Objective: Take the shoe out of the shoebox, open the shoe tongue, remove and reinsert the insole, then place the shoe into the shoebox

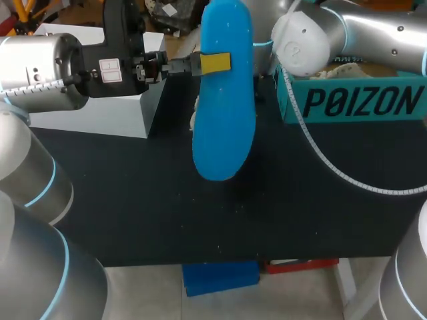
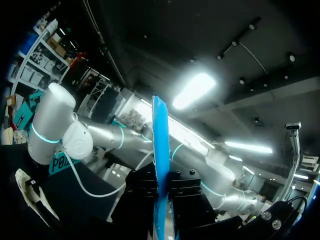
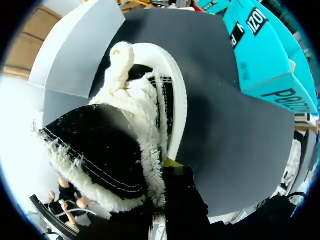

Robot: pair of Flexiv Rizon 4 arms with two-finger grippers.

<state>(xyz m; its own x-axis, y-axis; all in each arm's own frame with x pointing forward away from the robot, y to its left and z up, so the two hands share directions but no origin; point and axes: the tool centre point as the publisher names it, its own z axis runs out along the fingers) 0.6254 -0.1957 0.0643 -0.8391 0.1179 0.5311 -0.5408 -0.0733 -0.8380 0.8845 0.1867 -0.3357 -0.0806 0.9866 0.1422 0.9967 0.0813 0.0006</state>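
Insole (image 1: 223,100) clamped in left jaws, shoe (image 3: 135,125) close in right wrist view

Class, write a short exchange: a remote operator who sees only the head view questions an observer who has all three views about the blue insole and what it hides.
Operator: The blue insole fills the middle of my view. What lies behind it?
Observer: The right wrist view shows the shoe, black with a frayed white trim, held over the dark table between the white box and the teal shoebox.
Operator: Is the insole pinched from both sides?
Observer: Yes. In the left wrist view it stands edge-on, and the left gripper has one of its fingers on each face.
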